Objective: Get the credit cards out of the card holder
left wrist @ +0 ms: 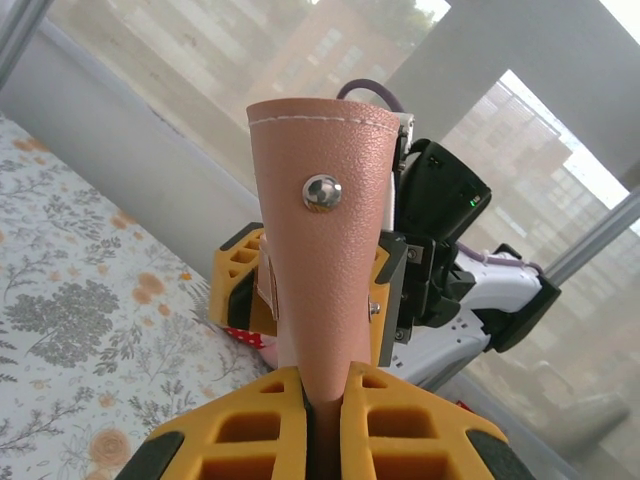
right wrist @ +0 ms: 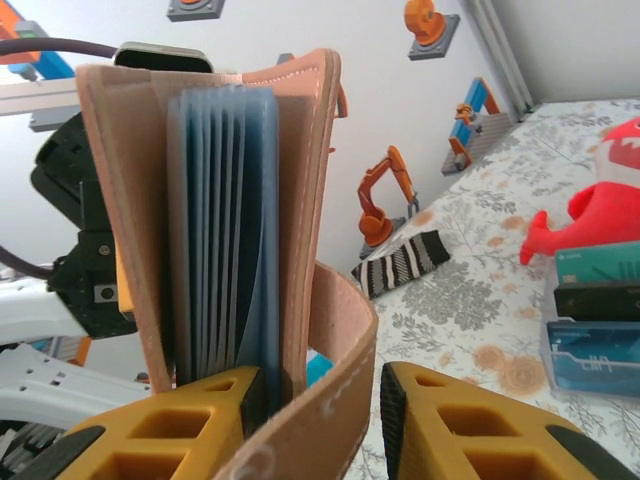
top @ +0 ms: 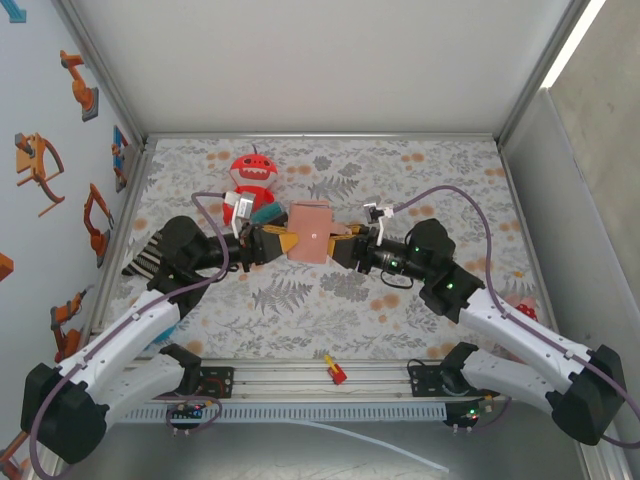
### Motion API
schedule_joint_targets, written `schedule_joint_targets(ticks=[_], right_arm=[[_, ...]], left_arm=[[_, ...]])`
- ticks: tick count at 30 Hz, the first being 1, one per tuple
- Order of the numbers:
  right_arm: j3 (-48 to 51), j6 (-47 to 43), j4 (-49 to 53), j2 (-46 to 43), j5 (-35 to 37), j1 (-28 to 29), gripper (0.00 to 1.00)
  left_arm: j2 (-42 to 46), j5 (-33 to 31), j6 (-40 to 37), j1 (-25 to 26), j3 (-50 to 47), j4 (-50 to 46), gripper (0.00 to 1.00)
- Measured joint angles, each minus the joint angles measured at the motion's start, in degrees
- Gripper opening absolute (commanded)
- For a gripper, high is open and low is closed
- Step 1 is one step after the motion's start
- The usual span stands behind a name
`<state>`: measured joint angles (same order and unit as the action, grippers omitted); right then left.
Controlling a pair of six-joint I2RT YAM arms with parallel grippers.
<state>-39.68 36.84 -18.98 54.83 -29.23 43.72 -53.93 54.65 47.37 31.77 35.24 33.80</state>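
Card holder aloft, centre of overhead frame | left gripper clamped on its tan edge | right gripper jaws apart, straddling the strap flap | advice: pinch a card edge among blue-grey pockets, not leather, then pull straight.

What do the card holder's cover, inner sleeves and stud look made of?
The card holder is tan, pebbled and edge-stitched: leather or faux leather, can't tell which. Its inner sleeves are thin blue-grey sheets, probably soft plastic. The stud is shiny and reflective, likely metal.
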Motion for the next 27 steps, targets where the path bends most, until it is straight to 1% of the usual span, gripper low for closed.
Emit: schedule_joint_targets(ticks=[2, 3, 8, 11, 12, 15, 19, 22, 27], right_arm=[[0.00, 0.24, -1.11, 0.00, -1.07, 0.00, 0.35], [0.04, 0.35, -1.86, 0.00, -1.68, -0.02, 0.32], [0.22, 0.94, -4.15, 0.04, -4.02, -0.02, 0.11], [0.26, 1.11, -4.39, 0.09, -4.17, -0.04, 0.01], [0.26, 1.25, -4.17, 0.09, -4.04, -0.04, 0.00], [0.24, 0.96, -2.78, 0.09, -3.34, -0.04, 0.00], [-0.22, -0.02, 1.25, 0.09, -1.31, 0.35, 0.00], [-0.57, -0.68, 4.39, 0.09, 0.98, 0.35, 0.00], [-1.46, -1.57, 9.92, 0.09, 5.53, 0.35, 0.00]], left_arm=[[-0.04, 1.01, 0.37, 0.02, 0.00, 0.98, 0.00], [-0.07, 1.42, 0.52, 0.02, 0.02, 1.36, 0.00], [-0.57, 2.86, 0.94, 0.13, 0.31, 1.79, 0.00], [-0.55, 2.56, 0.79, 0.13, 0.31, 1.29, 0.09], [-0.44, 2.25, 0.57, 0.13, 0.33, 0.79, 0.11], [-0.13, 1.42, -1.01, 0.20, 0.52, -1.95, 0.25], [-0.15, -0.20, -3.80, 0.94, 0.83, -8.39, 0.44], [-0.13, -2.40, -6.36, 1.36, 1.60, -13.60, 0.54], [0.39, -7.52, -9.64, 2.40, 2.27, -19.89, 0.64]])
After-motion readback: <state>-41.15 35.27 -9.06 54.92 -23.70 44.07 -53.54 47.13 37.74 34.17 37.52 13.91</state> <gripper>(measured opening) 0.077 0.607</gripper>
